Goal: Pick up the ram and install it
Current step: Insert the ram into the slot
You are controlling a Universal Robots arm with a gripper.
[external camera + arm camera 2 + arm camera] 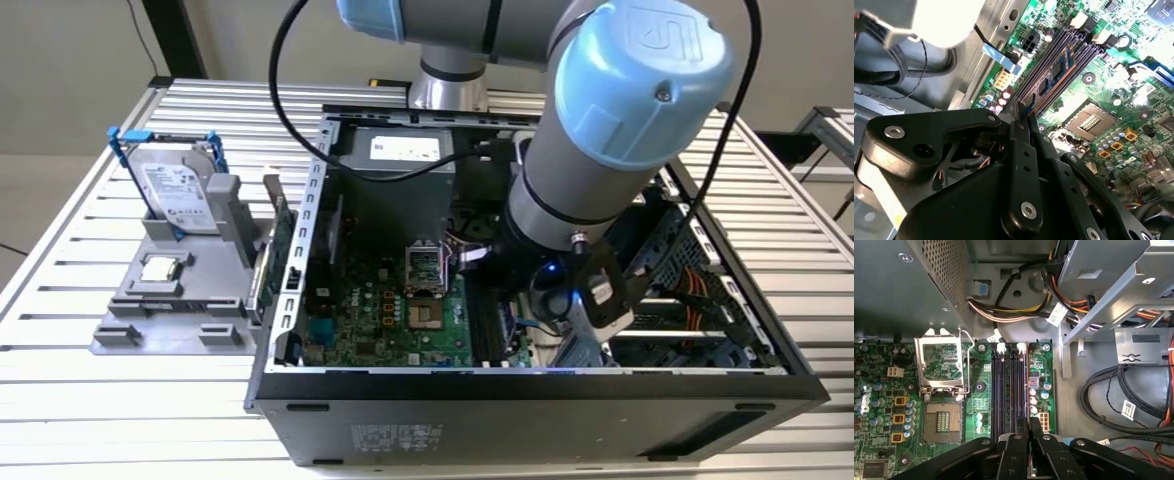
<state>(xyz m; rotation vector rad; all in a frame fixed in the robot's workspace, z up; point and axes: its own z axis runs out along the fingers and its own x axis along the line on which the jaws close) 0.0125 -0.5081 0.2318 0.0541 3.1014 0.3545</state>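
I have the gripper (1026, 117) clenched on the ram (1054, 75), low-centre in the second wrist view, edge-on over the memory slots (1010, 390); it's light, stiff, fragile, so I'd grip its bare edges.

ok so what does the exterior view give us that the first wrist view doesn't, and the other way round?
Exterior view: the arm reaching down into the open computer case, the slatted table, and a hard drive standing upright in a grey holder on the exterior view's left.

First wrist view: the gripper directly over the memory slots, plus the cable bundle behind them.

Both: the green motherboard with its open CPU socket.
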